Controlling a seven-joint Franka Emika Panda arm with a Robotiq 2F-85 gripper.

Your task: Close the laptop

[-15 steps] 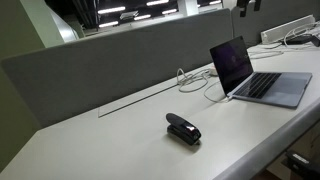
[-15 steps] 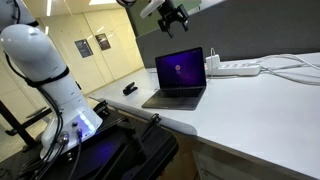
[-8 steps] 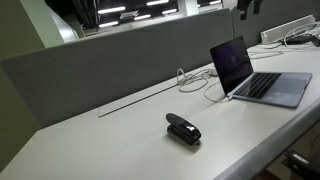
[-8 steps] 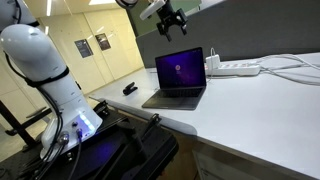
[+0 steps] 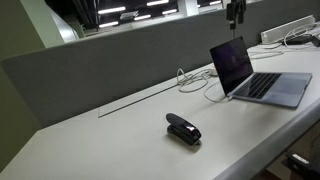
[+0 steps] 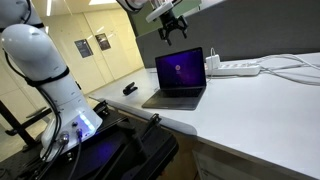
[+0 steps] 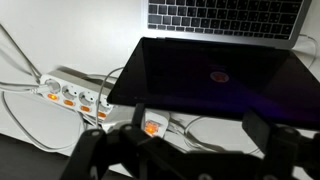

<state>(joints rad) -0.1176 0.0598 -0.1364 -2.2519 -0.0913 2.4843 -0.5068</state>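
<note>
The silver-grey laptop (image 5: 250,74) stands open on the white desk, its screen upright; it also shows in an exterior view (image 6: 180,78) with a lit purple screen. In the wrist view I look down on the screen (image 7: 220,75) and keyboard. My gripper (image 6: 173,27) hangs in the air above and behind the top edge of the lid, touching nothing. It shows at the top of an exterior view (image 5: 236,11). In the wrist view its two fingers (image 7: 200,130) are spread apart with nothing between them.
A small black stapler-like object (image 5: 183,128) lies on the desk, apart from the laptop. A white power strip (image 7: 75,93) with orange lit switches and white cables (image 6: 285,68) lies behind the laptop. A grey partition (image 5: 110,60) runs along the desk's back edge.
My gripper has moved a little sideways and lower toward the laptop's lid. The laptop and the black object have not moved.
</note>
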